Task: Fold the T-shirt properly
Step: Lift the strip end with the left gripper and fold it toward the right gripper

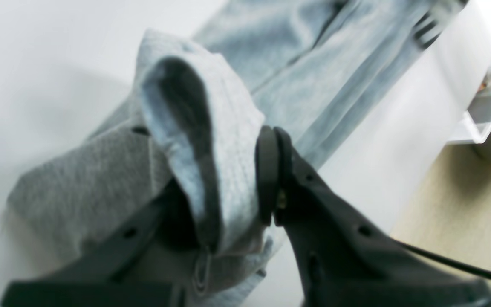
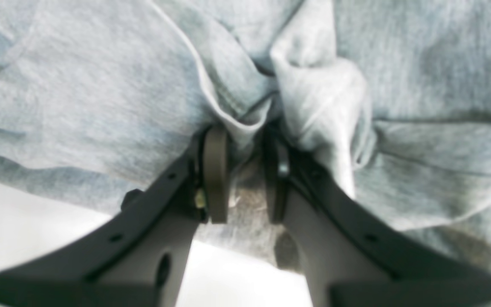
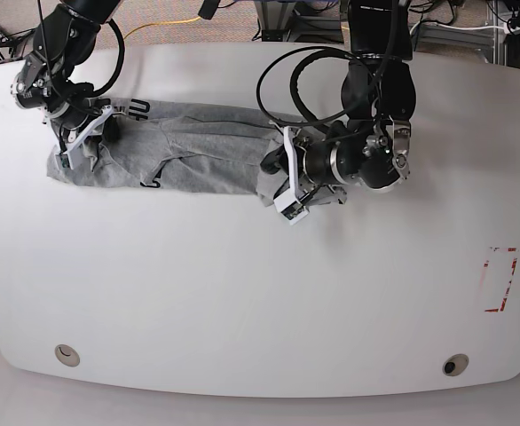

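The grey T-shirt [image 3: 189, 151] lies bunched in a long strip across the back left of the white table [image 3: 242, 293]. Black lettering [image 3: 136, 108] shows near its far edge. At the strip's right end, my left gripper [image 3: 276, 176] is shut on a raised fold of the T-shirt [image 1: 228, 140]; that fold stands between its black fingers [image 1: 267, 170]. My right gripper [image 3: 81, 142] sits at the strip's left end. Its pads [image 2: 215, 170] pinch a gathered hem of the T-shirt [image 2: 245, 123], with cloth filling the gap between them.
A red outlined mark [image 3: 500, 280] lies on the table at the right. Two round fittings [image 3: 65, 355] sit near the front edge. Cables and equipment crowd the floor behind the table. A white bin [image 1: 484, 106] stands beyond the table's edge.
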Controlling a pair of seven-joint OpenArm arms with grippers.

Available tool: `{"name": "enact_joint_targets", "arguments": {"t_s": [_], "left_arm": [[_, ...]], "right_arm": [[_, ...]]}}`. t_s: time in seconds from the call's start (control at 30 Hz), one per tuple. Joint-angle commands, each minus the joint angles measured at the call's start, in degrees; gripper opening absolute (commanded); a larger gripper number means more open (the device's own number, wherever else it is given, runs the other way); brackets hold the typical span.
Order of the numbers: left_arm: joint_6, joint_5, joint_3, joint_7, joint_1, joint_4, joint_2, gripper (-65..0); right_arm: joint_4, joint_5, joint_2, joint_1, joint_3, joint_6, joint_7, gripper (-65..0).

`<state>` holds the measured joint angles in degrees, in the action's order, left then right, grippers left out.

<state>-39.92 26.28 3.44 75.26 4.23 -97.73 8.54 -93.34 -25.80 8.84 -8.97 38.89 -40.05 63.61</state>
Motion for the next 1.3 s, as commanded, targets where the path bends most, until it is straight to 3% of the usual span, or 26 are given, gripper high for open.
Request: {"name": "enact_joint_targets", "arguments": {"t_s": [0.0,0.5,0.57,0.8,0.93,1.1,1.27], "left_arm": [[-0.08,1.37,1.52,-3.22,1.09,0.99,0.46,-61.9],[-0.08,1.45,4.51,-10.08,5.4,12.77,0.46,-61.0],[-0.08,1.54,4.51,-9.99,5.66,12.77,0.46,-57.2],[-0.08,8.05,4.69,-8.58,6.19,12.24,0.46,-32.8],[-0.08,8.49,9.7,-7.79,6.45,6.61,0.46,-28.2],[9.99,8.49,16.73,-7.7,6.28,-3.23,0.46,-28.1],[11.39,8.4,16.82,-7.79,6.28,-9.04,-0.49,-28.1]], "right_arm": [[-0.86,-0.44,0.52,0.23,0.18,0.05,0.08,-51.5],[-0.95,-0.44,0.43,0.4,0.18,0.05,0.08,-51.4],[-0.86,-0.44,0.43,0.4,0.18,0.05,0.08,-51.4],[-0.77,-0.44,0.43,0.4,0.09,0.05,0.08,-51.4],[-0.77,-0.44,0.43,0.4,0.09,0.05,0.08,-51.4],[-0.86,-0.44,0.43,0.31,0.09,0.05,0.08,-51.5],[-0.95,-0.44,-0.01,0.31,0.09,0.05,0.08,-51.7]]}}
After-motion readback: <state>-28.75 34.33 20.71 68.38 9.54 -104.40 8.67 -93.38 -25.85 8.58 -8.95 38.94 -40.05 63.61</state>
